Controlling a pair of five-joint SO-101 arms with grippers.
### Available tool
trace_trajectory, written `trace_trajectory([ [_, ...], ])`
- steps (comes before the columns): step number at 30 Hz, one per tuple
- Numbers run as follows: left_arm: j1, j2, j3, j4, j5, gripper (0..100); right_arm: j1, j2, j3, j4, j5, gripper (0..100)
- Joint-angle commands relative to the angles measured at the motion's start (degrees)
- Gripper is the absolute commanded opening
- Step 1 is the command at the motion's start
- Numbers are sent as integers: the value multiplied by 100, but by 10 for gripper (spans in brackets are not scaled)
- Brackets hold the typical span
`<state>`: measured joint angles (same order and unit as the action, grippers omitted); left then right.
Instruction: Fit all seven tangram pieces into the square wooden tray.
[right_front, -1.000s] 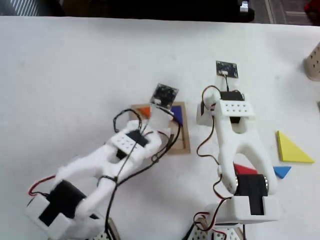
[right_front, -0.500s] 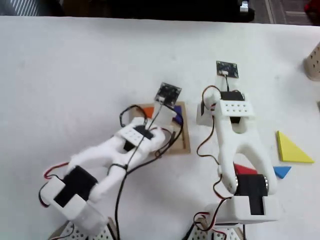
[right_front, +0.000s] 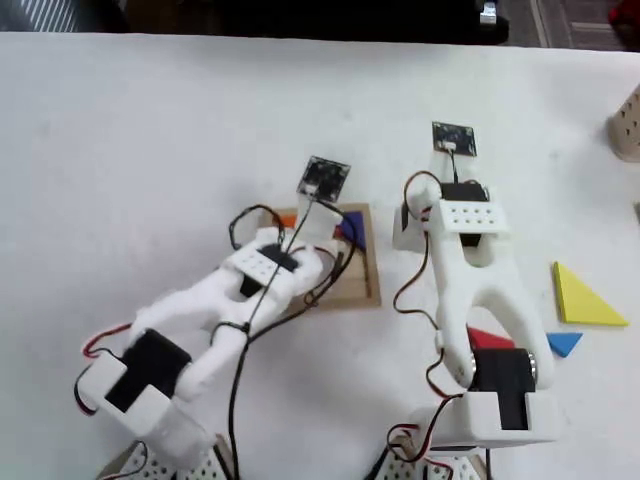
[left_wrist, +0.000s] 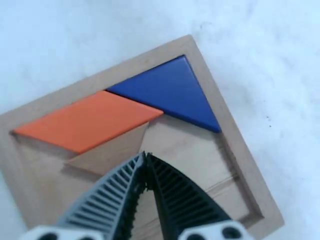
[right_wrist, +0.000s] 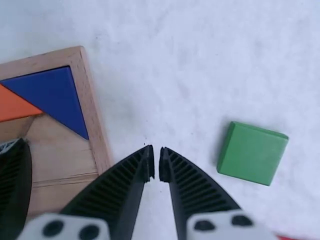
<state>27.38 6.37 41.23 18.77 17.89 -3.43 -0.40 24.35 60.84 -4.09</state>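
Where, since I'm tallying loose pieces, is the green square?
In the right wrist view the green square lies on the table outside the wooden tray, with the right gripper between them.

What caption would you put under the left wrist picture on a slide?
Left tool, closed, hovers over the wooden tray holding a blue triangle and an orange parallelogram.

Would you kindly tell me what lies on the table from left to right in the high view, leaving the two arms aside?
wooden tray → red piece → small blue triangle → wooden block with holes. The yellow triangle spans the last two, so it is left out.
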Motion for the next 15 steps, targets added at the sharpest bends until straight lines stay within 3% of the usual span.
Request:
trace_trajectory([
  [1, 22, -426, -44, -105, -149, 24, 48, -286, -53, -66, 79, 31],
  [9, -101, -2185, 1266, -105, -185, 26, 57, -286, -53, -66, 79, 31],
  [15, -382, -1675, 1108, -97, -633, 24, 57, -286, -53, -66, 79, 31],
])
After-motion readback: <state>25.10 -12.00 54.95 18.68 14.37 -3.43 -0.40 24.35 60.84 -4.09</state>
